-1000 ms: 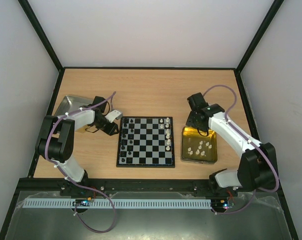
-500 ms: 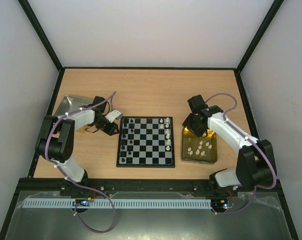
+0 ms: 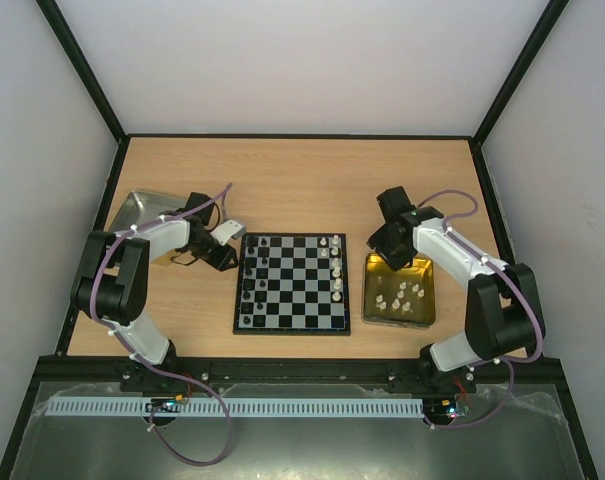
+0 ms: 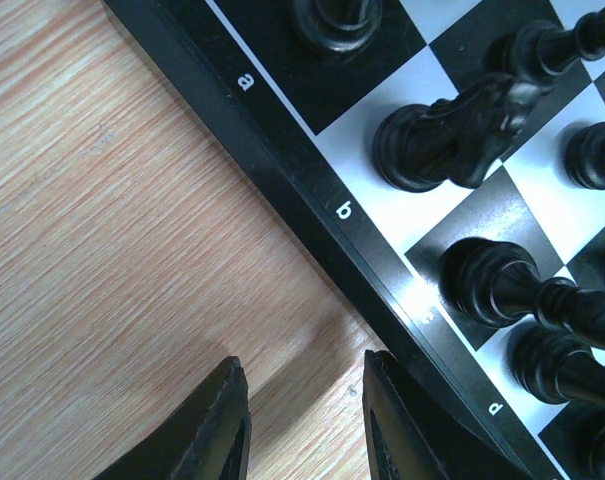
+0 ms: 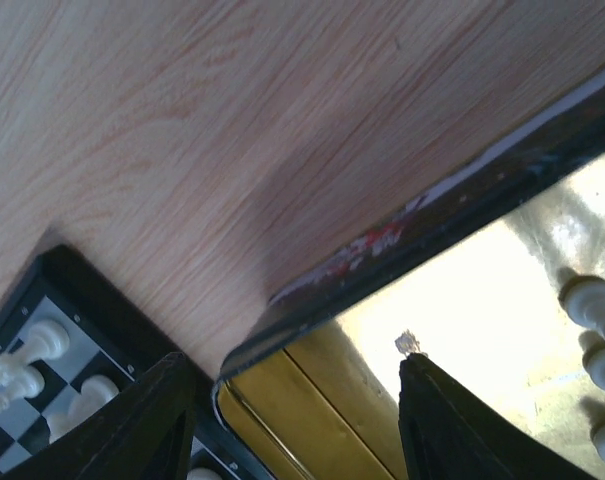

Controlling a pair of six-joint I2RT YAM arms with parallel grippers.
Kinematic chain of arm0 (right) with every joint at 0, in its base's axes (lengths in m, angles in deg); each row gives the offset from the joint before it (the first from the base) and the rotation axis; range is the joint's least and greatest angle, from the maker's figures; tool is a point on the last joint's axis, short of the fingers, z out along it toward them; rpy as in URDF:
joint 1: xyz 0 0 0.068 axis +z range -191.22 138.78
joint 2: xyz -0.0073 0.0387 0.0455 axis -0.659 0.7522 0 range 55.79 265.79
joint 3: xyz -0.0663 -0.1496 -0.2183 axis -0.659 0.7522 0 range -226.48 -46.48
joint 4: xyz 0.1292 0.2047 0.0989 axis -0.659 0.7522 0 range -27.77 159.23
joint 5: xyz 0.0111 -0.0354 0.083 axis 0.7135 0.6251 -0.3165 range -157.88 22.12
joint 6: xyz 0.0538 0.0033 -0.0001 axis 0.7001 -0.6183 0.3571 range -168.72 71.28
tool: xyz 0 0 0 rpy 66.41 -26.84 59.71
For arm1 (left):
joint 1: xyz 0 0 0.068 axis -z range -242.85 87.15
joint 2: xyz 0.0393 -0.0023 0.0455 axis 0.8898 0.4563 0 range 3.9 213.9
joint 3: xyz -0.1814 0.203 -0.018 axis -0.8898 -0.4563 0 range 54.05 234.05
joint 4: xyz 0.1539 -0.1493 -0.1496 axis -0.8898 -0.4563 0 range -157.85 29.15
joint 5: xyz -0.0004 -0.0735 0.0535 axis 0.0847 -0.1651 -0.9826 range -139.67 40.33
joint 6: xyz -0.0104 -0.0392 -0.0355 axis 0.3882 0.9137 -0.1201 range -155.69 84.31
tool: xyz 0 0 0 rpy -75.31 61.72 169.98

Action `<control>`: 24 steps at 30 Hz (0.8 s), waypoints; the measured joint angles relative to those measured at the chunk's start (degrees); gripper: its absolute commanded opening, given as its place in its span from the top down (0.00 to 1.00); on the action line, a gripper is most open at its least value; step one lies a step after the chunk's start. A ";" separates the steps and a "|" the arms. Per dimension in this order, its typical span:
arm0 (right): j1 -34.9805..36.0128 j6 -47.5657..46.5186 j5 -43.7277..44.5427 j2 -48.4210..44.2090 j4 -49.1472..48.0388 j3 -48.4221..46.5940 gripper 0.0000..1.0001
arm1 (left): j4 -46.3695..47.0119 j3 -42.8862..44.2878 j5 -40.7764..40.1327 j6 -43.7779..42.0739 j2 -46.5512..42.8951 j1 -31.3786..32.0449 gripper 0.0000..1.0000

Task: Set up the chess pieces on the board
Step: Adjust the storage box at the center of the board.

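Observation:
The board (image 3: pixel 292 330) lies mid-table, with black chess pieces (image 3: pixel 248 278) along its left side and white ones (image 3: pixel 336 262) along its right. More white pieces (image 3: pixel 400 294) lie in the gold tray (image 3: pixel 400 323). My left gripper (image 3: pixel 226 254) is open and empty, low over the wood beside the board's lettered rim (image 4: pixel 312 170), close to a black knight (image 4: pixel 452 140). My right gripper (image 3: pixel 387 252) is open and empty above the gold tray's far left corner (image 5: pixel 432 215), between the board's white pieces (image 5: pixel 32 360) and those in the tray (image 5: pixel 592 310).
A plain silver tray (image 3: pixel 140 213) stands at the far left behind my left arm. Black frame posts and white walls enclose the table. The gold tray sits a narrow gap away from the board's right edge.
My right arm has swung a little, bringing its gripper nearer the tray's far left corner. The left arm and the pieces have not moved.

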 measured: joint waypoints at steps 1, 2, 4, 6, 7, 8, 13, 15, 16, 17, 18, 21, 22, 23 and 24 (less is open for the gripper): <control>-0.31 0.26 0.20 0.44 -0.11 -0.28 0.46 | 0.00 0.00 0.00 -0.07 0.00 0.00 0.67; -0.59 0.42 0.42 0.87 -0.35 -0.57 0.47 | 0.02 -0.02 0.00 -0.09 0.00 0.00 0.67; -1.03 0.55 0.70 1.53 -0.76 -0.98 0.48 | 0.09 -0.07 0.04 -0.13 0.00 0.00 0.67; -1.42 0.52 0.83 2.43 -1.18 -1.51 0.50 | 0.20 -0.17 0.11 -0.13 -0.04 -0.07 0.67; -1.57 0.48 0.96 2.95 -1.25 -1.79 0.51 | 0.31 -0.26 0.13 -0.15 -0.09 -0.17 0.67; -1.73 0.26 1.05 3.56 -1.29 -2.08 0.53 | 0.35 -0.31 0.26 -0.17 -0.11 -0.26 0.67; -1.77 -1.16 1.25 6.40 -1.40 -3.02 0.59 | 0.66 -0.39 0.52 -0.33 -0.11 -0.35 0.67; -1.77 -1.97 1.33 6.56 -1.64 -3.13 0.64 | 0.68 -0.42 0.55 -0.33 -0.11 -0.37 0.67; -1.77 -2.32 1.33 6.56 -1.75 -3.13 0.66 | 0.68 -0.42 0.55 -0.33 -0.11 -0.37 0.67; -1.77 -2.64 1.36 6.58 -1.86 -3.13 0.67 | 0.68 -0.42 0.57 -0.33 -0.11 -0.37 0.67; -1.77 -3.02 1.36 6.58 -1.97 -3.13 0.68 | 0.68 -0.42 0.57 -0.33 -0.11 -0.39 0.67; -1.77 -4.35 1.36 6.75 -2.34 -3.13 0.72 | 0.68 -0.42 0.57 -0.35 -0.11 -0.39 0.67; -1.77 -4.76 1.36 6.88 -2.43 -3.13 0.73 | 0.68 -0.42 0.57 -0.33 -0.11 -0.39 0.67; -1.77 -5.29 1.33 6.99 -2.54 -3.13 0.75 | 0.68 -0.42 0.57 -0.35 -0.11 -0.39 0.67; -1.77 -5.62 1.25 7.10 -2.69 -3.13 0.77 | 0.68 -0.42 0.57 -0.33 -0.11 -0.39 0.67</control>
